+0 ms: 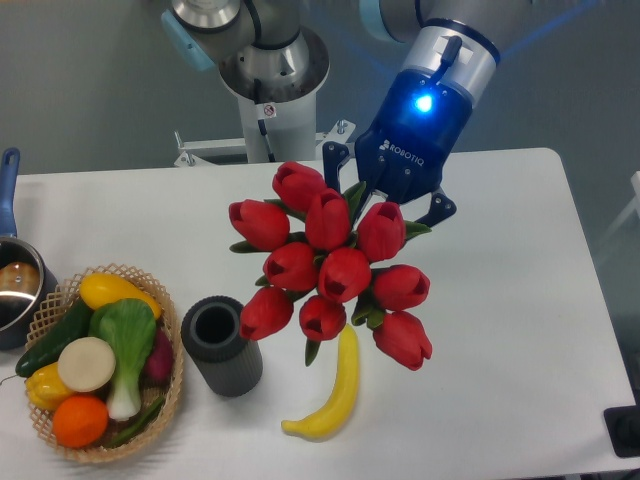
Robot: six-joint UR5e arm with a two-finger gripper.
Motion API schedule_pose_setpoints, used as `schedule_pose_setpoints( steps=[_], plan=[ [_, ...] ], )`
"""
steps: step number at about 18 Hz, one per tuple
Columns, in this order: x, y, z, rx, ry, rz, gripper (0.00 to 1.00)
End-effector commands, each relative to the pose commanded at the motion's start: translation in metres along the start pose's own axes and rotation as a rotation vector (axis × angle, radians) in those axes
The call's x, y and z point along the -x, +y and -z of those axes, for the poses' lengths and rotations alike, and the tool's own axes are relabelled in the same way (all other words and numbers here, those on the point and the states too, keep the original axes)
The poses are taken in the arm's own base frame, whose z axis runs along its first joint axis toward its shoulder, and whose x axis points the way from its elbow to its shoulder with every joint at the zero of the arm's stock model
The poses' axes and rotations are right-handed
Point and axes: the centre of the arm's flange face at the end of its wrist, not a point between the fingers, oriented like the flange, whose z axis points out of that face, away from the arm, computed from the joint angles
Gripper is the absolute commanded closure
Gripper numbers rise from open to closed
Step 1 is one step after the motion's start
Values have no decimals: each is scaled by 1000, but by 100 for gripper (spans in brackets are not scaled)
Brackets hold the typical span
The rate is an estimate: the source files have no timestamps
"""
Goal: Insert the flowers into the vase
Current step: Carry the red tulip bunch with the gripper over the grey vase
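Observation:
The flowers [330,265], a bunch of glossy red tulips with green leaves, hang in the air over the middle of the table, heads toward the camera. My gripper [385,205] is shut on their stems, which are hidden behind the blooms. The vase [220,345], a short dark grey ribbed cylinder, stands upright on the table, below and to the left of the bunch, its mouth open and empty. The lowest-left tulip sits just to the right of the vase's rim in this view.
A yellow banana [335,395] lies on the table right of the vase, under the bunch. A wicker basket [170,395] with vegetables and fruit stands at the front left. A metal pot with a blue handle [12,280] is at the left edge.

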Motion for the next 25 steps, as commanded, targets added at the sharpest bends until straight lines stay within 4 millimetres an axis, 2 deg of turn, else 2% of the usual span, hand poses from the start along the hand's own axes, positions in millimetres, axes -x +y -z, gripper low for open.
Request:
schedule_pose_setpoints(
  steps=[3,10,12,16,18,22,25],
  plan=[
    [-2,6,-2,4,-5,-6,75],
    [-3,4,-12,0,8,-42,75],
    [-12,3,-30,2,38,-61,75],
    [-12,3,-43,1,55,-73,75],
    [-21,-3,-61,-14,85,-107,75],
    [-31,-3,-72,-79,179,-105,75],
    [-39,5,-83,-135,257,-113,75]
  ],
)
